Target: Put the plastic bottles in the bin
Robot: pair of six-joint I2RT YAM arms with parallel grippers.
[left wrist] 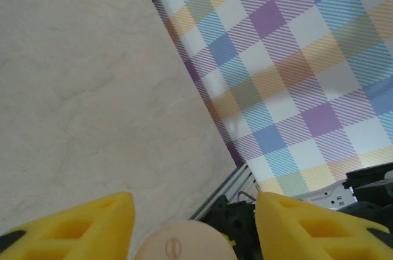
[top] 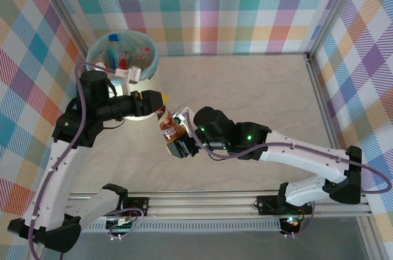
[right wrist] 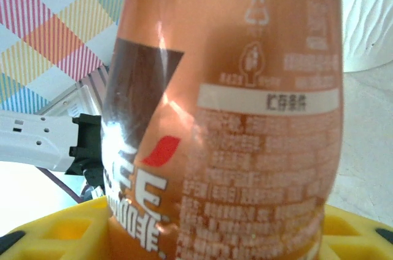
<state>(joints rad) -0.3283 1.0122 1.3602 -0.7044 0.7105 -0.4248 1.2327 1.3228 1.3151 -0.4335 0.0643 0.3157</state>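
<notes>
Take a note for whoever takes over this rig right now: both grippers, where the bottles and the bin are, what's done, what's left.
Left gripper: open, jaws either side of the brown bottle's end, not clearly gripping it.
Right gripper: shut on the brown bottle, held above the table between the two arms.
Bin: far left corner, beside the left arm.
Done: several bottles are inside the bin.
Left: finish what looks like a handover, then drop this bottle in the bin.
</notes>
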